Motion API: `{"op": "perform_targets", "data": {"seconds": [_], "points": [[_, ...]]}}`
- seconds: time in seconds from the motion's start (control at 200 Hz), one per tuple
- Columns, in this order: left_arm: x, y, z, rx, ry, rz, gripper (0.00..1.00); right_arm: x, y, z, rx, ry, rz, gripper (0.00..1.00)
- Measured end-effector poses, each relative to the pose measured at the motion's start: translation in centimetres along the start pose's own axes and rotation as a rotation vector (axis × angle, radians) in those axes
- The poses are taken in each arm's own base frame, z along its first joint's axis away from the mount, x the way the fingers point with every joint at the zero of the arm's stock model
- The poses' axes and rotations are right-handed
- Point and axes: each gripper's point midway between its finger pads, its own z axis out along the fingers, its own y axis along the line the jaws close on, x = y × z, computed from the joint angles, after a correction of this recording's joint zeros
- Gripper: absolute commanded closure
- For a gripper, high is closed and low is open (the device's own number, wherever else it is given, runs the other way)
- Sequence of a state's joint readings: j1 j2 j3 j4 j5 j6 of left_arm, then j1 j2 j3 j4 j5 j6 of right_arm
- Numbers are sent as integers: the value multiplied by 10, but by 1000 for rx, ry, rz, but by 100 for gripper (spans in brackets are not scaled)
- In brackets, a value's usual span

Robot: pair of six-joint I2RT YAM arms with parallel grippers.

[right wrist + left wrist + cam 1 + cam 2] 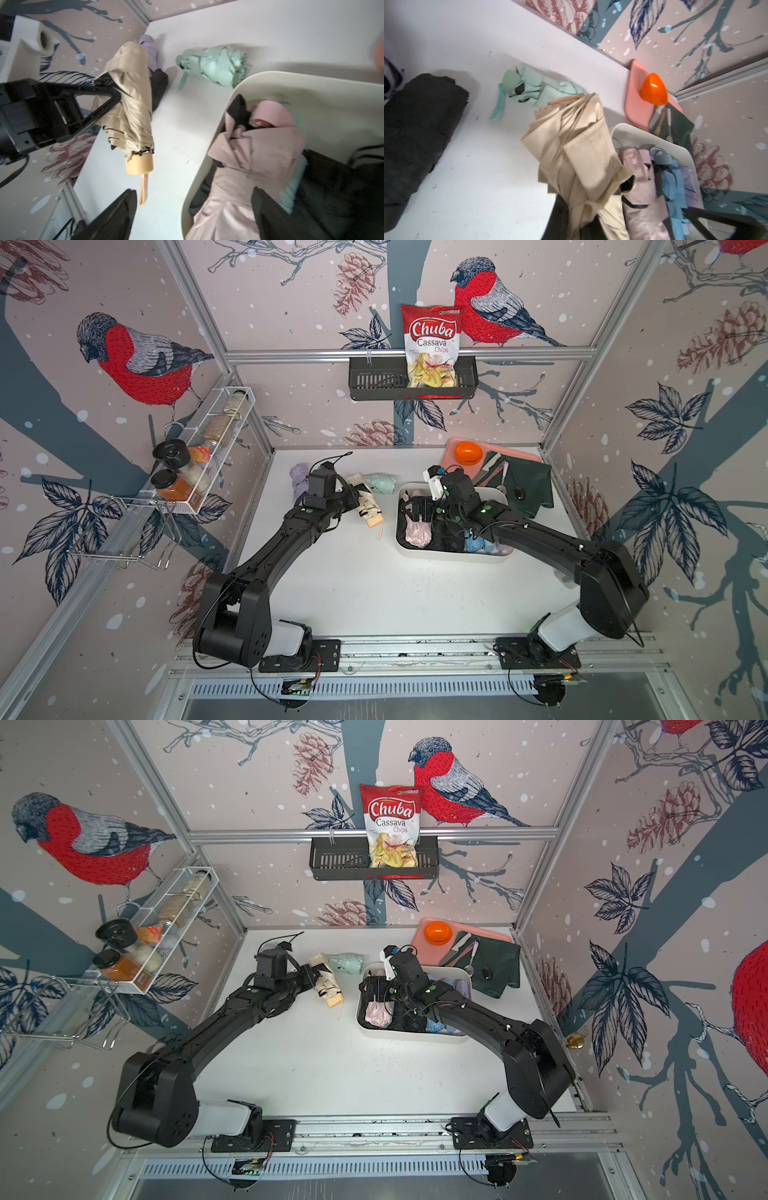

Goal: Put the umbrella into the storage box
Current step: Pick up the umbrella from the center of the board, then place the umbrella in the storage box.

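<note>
A beige umbrella (370, 510) pinched, not yet in the storage box (436, 553).
The left gripper (353, 494) clamps the beige umbrella just left of the cream storage box; over its left rim the right gripper (415, 508) hangs, jaws spread wide.

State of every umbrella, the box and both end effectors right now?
left end effector: shut on beige umbrella.
right end effector: open, over pink umbrella.
beige umbrella: folded, outside storage box.
pink umbrella: folded, inside storage box.
storage box: holds several umbrellas.
mint umbrella: folded, on table.
lilac umbrella: on table.
</note>
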State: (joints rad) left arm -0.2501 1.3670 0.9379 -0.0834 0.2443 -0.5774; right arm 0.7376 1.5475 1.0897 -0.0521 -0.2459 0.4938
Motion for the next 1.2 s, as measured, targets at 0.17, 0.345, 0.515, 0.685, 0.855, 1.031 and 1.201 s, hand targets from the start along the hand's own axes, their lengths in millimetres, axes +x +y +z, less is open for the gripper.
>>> {"op": "perform_targets", "data": {"seconds": [0.17,0.345,0.515,0.685,0.855,1.031,1.201], "points": [[8,-36,-5,114,41,34,100,-6,28,1,-129,-23,-28,14],[16,-64,-6,192,71,68,100,-4,36,8,-182,-16,-12,18],[19,-73,-6,216,89,74,100,-5,36,13,-190,-19,-2,22],[16,-84,-8,253,78,81,100,-3,34,21,-196,-3,17,29],[17,-83,-6,252,86,72,80,-2,34,25,-214,7,41,55],[17,-91,-6,292,91,74,16,-8,27,21,-199,-15,57,74],[17,-105,-16,364,95,98,1,-15,2,6,-150,-49,109,77]]}}
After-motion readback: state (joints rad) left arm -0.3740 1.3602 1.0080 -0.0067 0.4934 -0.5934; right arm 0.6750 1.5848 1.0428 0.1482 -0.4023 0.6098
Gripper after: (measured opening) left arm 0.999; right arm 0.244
